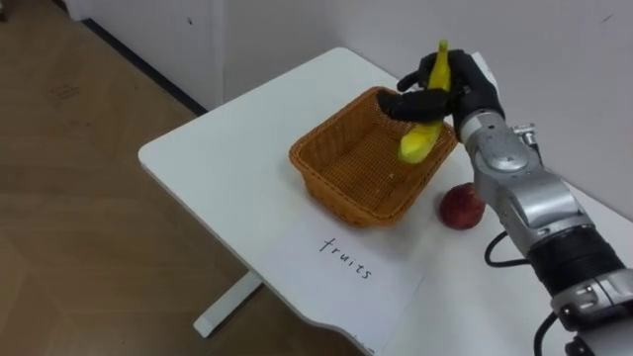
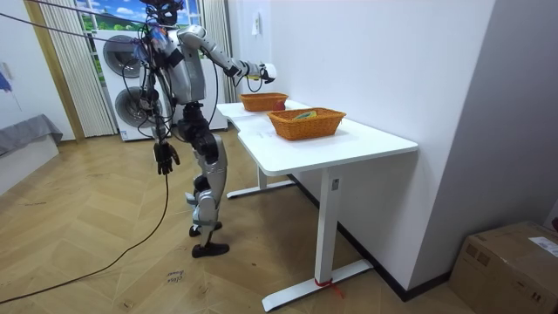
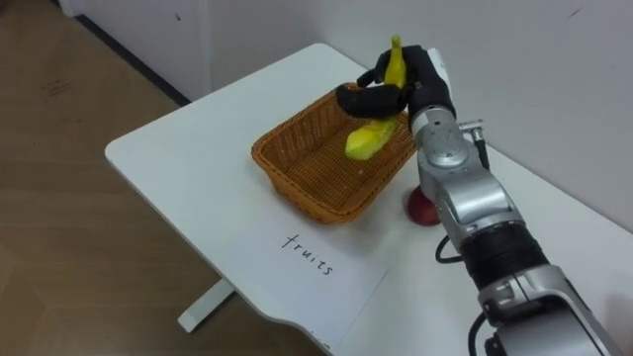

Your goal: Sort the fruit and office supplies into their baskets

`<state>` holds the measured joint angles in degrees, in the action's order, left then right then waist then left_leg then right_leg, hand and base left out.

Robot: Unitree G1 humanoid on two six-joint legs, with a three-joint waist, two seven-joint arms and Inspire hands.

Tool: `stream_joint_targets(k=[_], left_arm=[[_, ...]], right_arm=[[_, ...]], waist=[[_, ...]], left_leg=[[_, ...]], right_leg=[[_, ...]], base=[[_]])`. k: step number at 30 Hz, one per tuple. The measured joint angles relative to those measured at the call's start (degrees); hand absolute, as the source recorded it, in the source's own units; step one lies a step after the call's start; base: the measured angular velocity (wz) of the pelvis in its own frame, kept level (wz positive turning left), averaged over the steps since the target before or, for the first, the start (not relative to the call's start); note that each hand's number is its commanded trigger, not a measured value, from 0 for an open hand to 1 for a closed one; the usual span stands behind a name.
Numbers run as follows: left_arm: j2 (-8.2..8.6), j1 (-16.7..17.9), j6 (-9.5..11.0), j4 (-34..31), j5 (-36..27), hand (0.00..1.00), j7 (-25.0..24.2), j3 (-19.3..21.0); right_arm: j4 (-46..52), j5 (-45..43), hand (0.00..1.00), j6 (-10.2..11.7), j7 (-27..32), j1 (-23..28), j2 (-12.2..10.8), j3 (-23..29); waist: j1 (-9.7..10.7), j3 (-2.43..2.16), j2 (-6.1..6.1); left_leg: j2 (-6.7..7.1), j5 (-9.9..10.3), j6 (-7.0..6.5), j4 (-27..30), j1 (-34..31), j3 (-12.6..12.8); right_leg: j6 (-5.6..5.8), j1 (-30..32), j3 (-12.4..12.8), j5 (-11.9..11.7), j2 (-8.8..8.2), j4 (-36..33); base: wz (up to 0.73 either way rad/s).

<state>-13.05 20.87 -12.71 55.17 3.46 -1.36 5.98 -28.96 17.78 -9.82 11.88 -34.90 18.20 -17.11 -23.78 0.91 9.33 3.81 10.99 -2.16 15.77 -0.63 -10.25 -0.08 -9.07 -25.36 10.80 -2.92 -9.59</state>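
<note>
The right robot hand (image 1: 473,89) grips a banana (image 1: 420,138) above the fruit basket (image 1: 331,188); next, I'd say, it must loosen to drop it inside.

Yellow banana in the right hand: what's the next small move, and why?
Probably lower it slightly and open the right hand. That hand is curled round the yellow banana, which hangs over the inside of the woven wicker basket, above its floor, so releasing should land it inside. The red apple lies on the white table beside the basket, for afterwards.
</note>
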Motion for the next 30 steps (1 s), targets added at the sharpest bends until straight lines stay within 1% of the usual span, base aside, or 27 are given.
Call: stream_joint_targets(k=[5,15,17,18,19,20,24,30], left_arm=[[0.04,0.0,-0.7,0.0,0.0,0.0,0.8,0.0],[0.11,0.0,-0.8,-0.1,0.0,0.0,1.0,0.0],[0.12,0.0,-0.8,-0.1,0.0,0.0,1.0,0.0],[0.12,0.0,-0.8,-0.1,0.0,0.0,1.0,-0.1],[0.11,0.0,-0.8,-0.1,0.0,0.0,1.0,-0.1],[0.11,0.0,-0.8,-0.1,0.0,0.0,1.1,-0.1],[0.11,0.0,-0.8,-0.1,0.0,0.0,1.2,-0.1],[0.0,0.0,-0.8,-0.1,0.0,0.0,1.2,0.0]], right_arm=[[0.0,0.2,1.0,0.0,0.0,0.0,0.0,0.0],[-1.4,0.2,1.0,0.0,-0.6,0.0,0.0,-1.8],[-1.7,0.2,0.65,0.0,-0.8,0.0,0.0,-1.8],[-1.7,0.2,0.31,0.0,-0.8,0.0,0.0,-1.8],[-1.7,0.2,0.07,0.0,-0.9,0.0,0.0,-1.8],[-1.7,0.2,0.0,0.0,-0.9,0.0,0.0,-1.9],[-1.7,0.2,0.0,0.0,-1.9,0.0,0.0,-2.0],[-1.7,0.2,0.0,0.0,-2.8,0.0,0.0,-2.0]], waist=[[-0.1,0.0,-0.03],[-0.1,0.03,-0.15],[-0.1,0.03,-0.15],[-0.1,0.03,-0.15],[-0.1,0.03,-0.15],[-0.1,0.01,-0.12],[-0.1,-0.05,-0.03],[0.0,-0.37,0.42]], left_leg=[[0.01,0.0,0.0,0.0,0.0,0.0],[0.02,0.0,0.0,0.0,0.0,0.0],[0.02,0.0,0.0,0.0,0.0,0.0],[0.02,0.0,0.0,0.0,0.0,0.0],[0.01,0.0,0.0,0.0,0.0,0.0],[0.02,0.0,0.0,0.0,0.0,0.0],[0.02,0.0,0.0,0.0,0.0,0.0],[0.02,0.0,-0.01,0.0,0.0,0.0]], right_leg=[[0.0,0.0,0.0,0.0,0.01,0.0],[0.0,0.0,0.0,0.0,0.0,0.0],[0.0,0.0,0.0,0.0,-0.01,0.0],[0.0,0.0,0.0,0.0,-0.01,0.0],[0.0,0.0,0.0,0.0,-0.01,0.0],[0.0,0.0,0.0,0.0,0.0,0.0],[0.0,0.0,0.1,0.0,-0.01,0.0],[0.0,0.0,0.0,0.0,-0.01,0.0]], base=[[0.0],[0.0],[0.0],[0.0],[0.0],[0.0],[0.0],[0.0]])
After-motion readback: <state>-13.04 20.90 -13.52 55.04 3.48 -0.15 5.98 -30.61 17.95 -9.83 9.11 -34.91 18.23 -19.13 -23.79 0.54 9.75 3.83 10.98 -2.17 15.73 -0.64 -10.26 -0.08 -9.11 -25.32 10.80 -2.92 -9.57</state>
